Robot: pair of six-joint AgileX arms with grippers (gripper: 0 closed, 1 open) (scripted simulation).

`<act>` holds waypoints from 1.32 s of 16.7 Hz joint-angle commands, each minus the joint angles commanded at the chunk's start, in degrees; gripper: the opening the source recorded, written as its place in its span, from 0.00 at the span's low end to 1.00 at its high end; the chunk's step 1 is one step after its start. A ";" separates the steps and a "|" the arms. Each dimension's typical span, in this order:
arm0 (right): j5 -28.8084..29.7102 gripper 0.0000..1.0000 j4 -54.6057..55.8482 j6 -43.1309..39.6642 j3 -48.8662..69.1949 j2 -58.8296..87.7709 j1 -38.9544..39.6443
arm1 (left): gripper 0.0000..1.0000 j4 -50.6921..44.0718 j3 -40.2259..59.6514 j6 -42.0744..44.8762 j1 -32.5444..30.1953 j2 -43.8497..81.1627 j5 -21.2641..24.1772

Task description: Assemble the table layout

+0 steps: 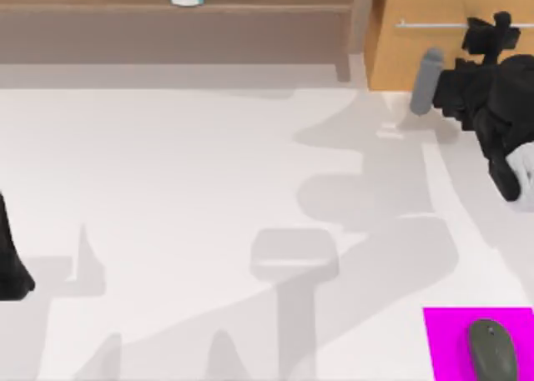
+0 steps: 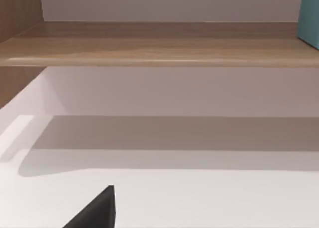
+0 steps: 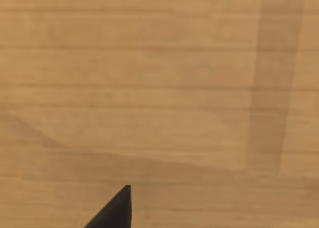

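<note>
The right gripper (image 1: 488, 32) sits at the desk's far right corner, against the orange-wood drawer unit (image 1: 417, 47) — whether its fingers are parted or closed cannot be told, nor whether it grips anything. The left arm (image 1: 12, 256) is parked at the left edge. The table (image 1: 183, 198) is broad, matte white, unmarked — a magenta mat (image 1: 446, 339) with a grey mouse (image 1: 492, 349) lies at its near right corner.

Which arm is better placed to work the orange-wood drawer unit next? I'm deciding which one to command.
Right. The right gripper is already at the orange-wood drawer unit, close to its thin metal handle bar. The left arm sits at the white matte table's left edge, far away.
</note>
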 joint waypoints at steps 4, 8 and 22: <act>0.07 1.00 -0.60 0.50 -2.06 0.51 0.62 | 1.00 0.00 0.00 0.00 0.00 0.00 0.00; -3.78 1.00 1.33 2.26 -2.33 -1.48 2.42 | 1.00 0.00 0.00 0.00 0.00 0.00 0.00; 0.59 1.00 5.52 1.03 -12.52 -4.22 2.20 | 1.00 0.00 0.00 0.00 0.00 0.00 0.00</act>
